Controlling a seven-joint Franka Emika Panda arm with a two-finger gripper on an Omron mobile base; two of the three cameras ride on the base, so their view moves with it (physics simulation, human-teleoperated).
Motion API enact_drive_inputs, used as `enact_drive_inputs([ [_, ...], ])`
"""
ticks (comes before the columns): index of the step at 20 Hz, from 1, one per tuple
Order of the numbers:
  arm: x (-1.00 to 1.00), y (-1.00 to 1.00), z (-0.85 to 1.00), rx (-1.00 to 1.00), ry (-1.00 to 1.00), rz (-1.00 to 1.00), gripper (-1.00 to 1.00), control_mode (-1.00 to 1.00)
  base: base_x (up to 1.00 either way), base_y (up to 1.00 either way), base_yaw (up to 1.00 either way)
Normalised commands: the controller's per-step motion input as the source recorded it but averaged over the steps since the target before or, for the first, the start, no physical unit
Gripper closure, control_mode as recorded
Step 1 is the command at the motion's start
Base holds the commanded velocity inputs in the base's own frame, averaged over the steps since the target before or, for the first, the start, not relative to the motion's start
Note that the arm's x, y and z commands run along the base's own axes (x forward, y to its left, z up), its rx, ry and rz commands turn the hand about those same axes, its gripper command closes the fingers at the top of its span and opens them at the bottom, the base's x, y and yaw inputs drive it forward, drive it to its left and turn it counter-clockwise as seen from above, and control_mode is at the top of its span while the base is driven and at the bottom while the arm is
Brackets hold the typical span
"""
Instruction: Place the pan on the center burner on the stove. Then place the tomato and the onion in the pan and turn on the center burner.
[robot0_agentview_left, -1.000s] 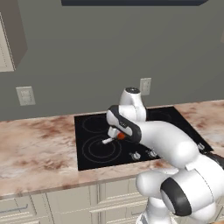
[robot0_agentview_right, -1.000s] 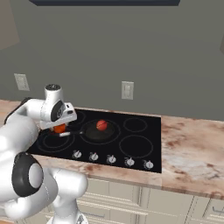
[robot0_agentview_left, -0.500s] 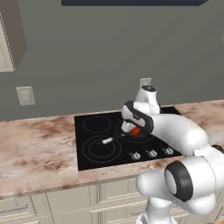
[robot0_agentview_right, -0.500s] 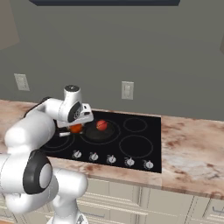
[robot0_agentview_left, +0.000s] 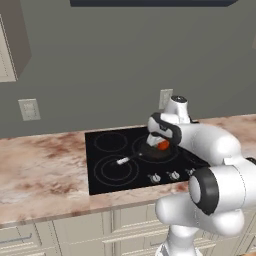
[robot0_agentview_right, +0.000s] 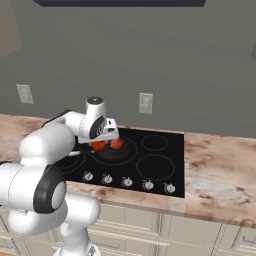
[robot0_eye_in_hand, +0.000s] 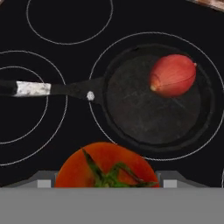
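I've got the tomato (robot0_eye_in_hand: 106, 165) clamped between the gripper (robot0_agentview_right: 102, 145) jaws, held above the near rim of the pan (robot0_eye_in_hand: 154, 95) so it can drop inside. The pan sits on the stove's (robot0_agentview_left: 100, 178) center burner, the onion (robot0_eye_in_hand: 173, 75) already in it toward the far side. The pan handle (robot0_eye_in_hand: 52, 89) sticks out sideways, clear of my path. The knobs (robot0_agentview_right: 127, 182) are untouched along the front.

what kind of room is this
A kitchen, rendered rather than real: a black glass stove with ring burners and knobs is set into a marbled counter over pale cabinets, with a pan holding an onion.
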Motion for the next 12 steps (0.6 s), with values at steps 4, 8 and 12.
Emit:
enact_drive_inputs([
  [4, 0.11, -0.18, -0.06, 0.00, 0.00, -0.20, 1.00, -1.00, 0.00, 0.00, 0.00],
  [8, 0.11, -0.12, -0.07, 0.00, 0.00, -0.22, 1.00, -1.00, 0.00, 0.00, 0.00],
  [12, 0.12, -0.10, -0.11, 0.00, -0.01, -0.21, 1.00, -1.00, 0.00, 0.00, 0.00],
])
